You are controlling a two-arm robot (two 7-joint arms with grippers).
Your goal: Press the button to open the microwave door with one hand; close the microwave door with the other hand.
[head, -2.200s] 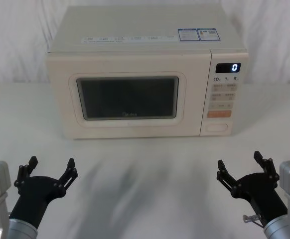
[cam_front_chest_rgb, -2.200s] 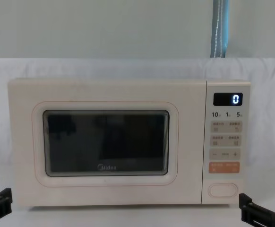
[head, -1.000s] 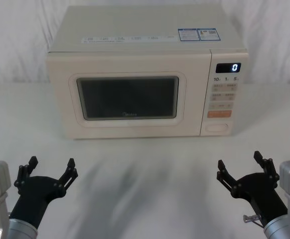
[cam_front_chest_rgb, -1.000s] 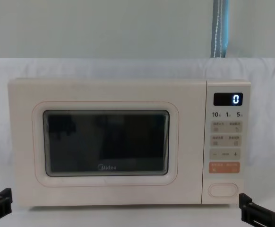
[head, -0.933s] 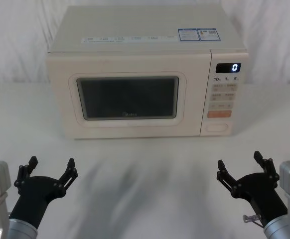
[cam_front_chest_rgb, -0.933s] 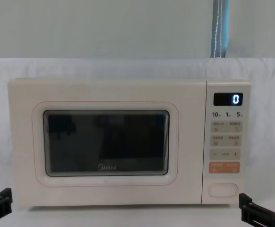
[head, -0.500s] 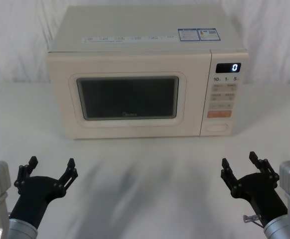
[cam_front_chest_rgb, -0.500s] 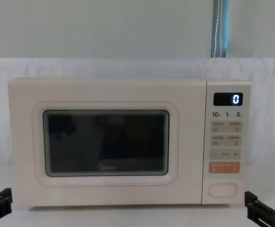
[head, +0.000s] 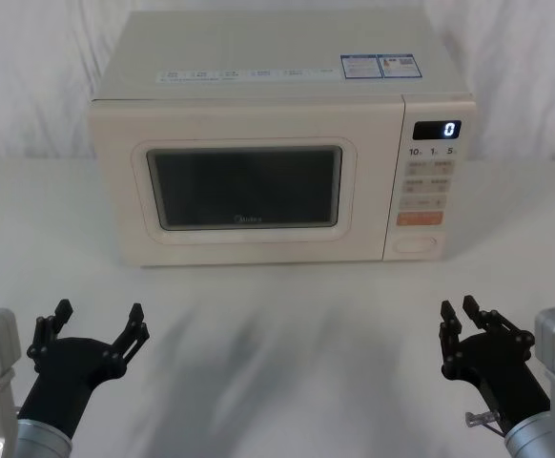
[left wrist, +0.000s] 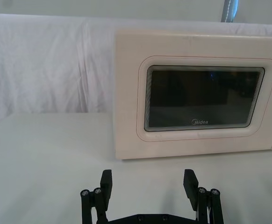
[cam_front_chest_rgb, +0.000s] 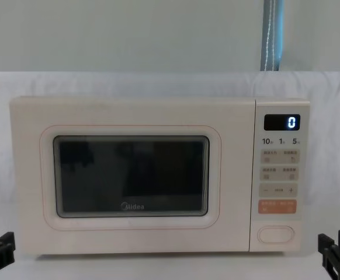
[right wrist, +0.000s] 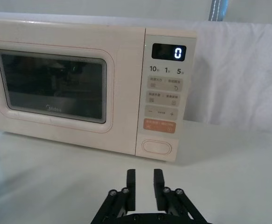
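Head view: the microwave door (head: 244, 191) sits flush at upper centre on the bench (head: 287, 334), the button (head: 419, 244) to its lower right. At lower left the left gripper (head: 96, 324) has its jaws spread wide and empty. At lower right the right gripper (head: 460, 317) has its jaws nearly together and empty.

Right wrist view: the jaws show a narrow gap below the button (right wrist: 156, 147).

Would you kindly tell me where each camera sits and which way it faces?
Head: high, looking down at the microwave door; left gripper and right gripper below.
Chest: low, level with the microwave door and the button.
Left wrist: behind the left gripper, facing the door.
Right wrist: behind the right gripper, facing the button.
All four views share the door.
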